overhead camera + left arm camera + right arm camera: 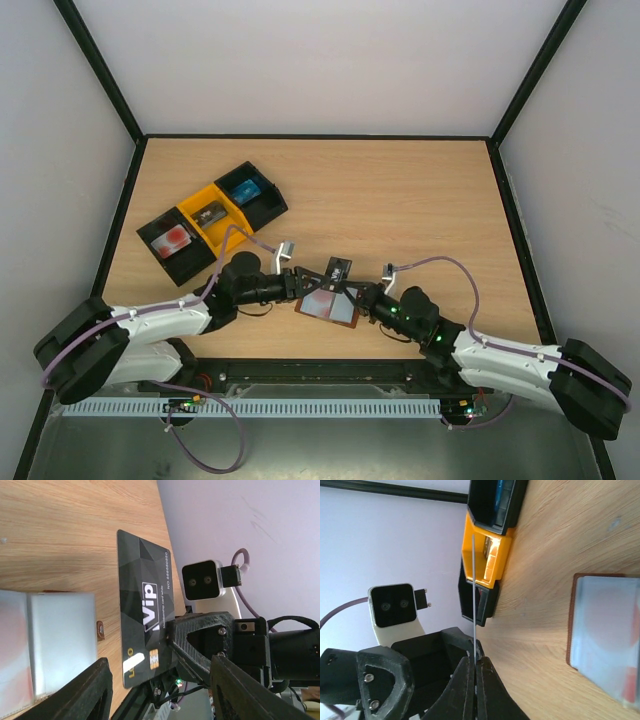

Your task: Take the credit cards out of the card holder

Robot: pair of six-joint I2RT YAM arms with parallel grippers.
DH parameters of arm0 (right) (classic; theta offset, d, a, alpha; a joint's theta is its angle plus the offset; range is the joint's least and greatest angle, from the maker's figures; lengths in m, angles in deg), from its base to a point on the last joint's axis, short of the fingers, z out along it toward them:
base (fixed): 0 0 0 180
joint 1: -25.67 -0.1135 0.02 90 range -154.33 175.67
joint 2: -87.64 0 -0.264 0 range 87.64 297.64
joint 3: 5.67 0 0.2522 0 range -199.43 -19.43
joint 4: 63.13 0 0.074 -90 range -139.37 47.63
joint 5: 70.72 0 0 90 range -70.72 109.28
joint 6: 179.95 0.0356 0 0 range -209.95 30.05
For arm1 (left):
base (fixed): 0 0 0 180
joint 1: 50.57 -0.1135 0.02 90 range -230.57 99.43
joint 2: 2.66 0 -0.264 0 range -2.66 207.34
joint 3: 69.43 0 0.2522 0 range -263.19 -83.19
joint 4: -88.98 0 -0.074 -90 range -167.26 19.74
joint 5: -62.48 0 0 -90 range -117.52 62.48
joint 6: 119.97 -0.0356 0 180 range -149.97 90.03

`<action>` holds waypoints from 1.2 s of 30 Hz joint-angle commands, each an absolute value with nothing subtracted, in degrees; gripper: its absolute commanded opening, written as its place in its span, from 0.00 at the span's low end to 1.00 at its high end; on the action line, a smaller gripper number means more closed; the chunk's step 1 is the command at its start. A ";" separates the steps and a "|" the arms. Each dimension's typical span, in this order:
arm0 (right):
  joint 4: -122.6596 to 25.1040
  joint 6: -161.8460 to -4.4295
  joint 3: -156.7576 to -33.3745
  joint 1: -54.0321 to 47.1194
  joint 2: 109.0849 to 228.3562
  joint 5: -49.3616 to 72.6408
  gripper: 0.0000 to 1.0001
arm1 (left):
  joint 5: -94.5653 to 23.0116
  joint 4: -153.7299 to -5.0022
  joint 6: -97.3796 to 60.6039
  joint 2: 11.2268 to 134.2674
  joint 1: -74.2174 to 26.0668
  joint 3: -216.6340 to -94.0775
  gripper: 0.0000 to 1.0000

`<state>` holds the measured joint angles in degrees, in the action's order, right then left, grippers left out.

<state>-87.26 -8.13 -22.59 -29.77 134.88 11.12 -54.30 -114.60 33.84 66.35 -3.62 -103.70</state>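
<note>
Top external view, quick count: 1 card holder [328, 306] lies open on the table [400, 200], pale pockets up, near the front edge, right between the 2 grippers. The right gripper [352, 290] has its jaws pressed together on 1 dark card [339, 269], the VIP one. That card is out of the pockets, held on edge just past the holder's far side. On the right wrist cam it's only a thin line running up from the fingertips. The left gripper [297, 285] sits at the holder's left edge with its jaws spread, pinching nothing. Something reddish shows through the pockets, but I can't tell how many cards are in there. Far left there's a row of 3 open trays: 1 black tray [185, 270], 1 yellow tray [228, 240] in the middle, and 1 more black one [272, 207]. Each has 1 item in it: reddish, dark, blue.
</note>
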 commanded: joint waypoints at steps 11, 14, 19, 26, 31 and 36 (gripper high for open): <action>-94.72 -7.27 -24.02 -32.21 136.22 11.69 0.02 | -54.63 -122.12 37.69 66.95 -3.55 -101.89 0.33; -95.14 -7.43 -23.58 -32.35 136.58 10.82 0.02 | -55.11 -123.39 38.23 66.74 -3.64 -101.41 0.16; -94.00 -8.30 -22.59 -32.43 135.58 9.19 0.07 | -57.36 -123.54 37.23 66.10 -4.07 -101.03 0.03; -74.96 -15.96 -24.99 -32.43 123.59 11.47 0.28 | -61.48 -119.06 33.51 61.72 -5.01 -100.00 0.03; -60.34 -21.29 -28.32 -32.42 113.90 15.44 0.42 | -65.17 -108.85 28.41 56.56 -6.44 -100.15 0.03; -52.57 -25.86 -31.85 -32.34 111.55 15.08 0.51 | -69.34 -98.78 23.20 50.74 -7.57 -101.01 0.03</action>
<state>-62.39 -20.33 -28.45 -32.11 112.68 13.74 -64.33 -108.31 29.19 54.51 -6.76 -100.60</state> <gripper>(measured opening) 0.491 0.027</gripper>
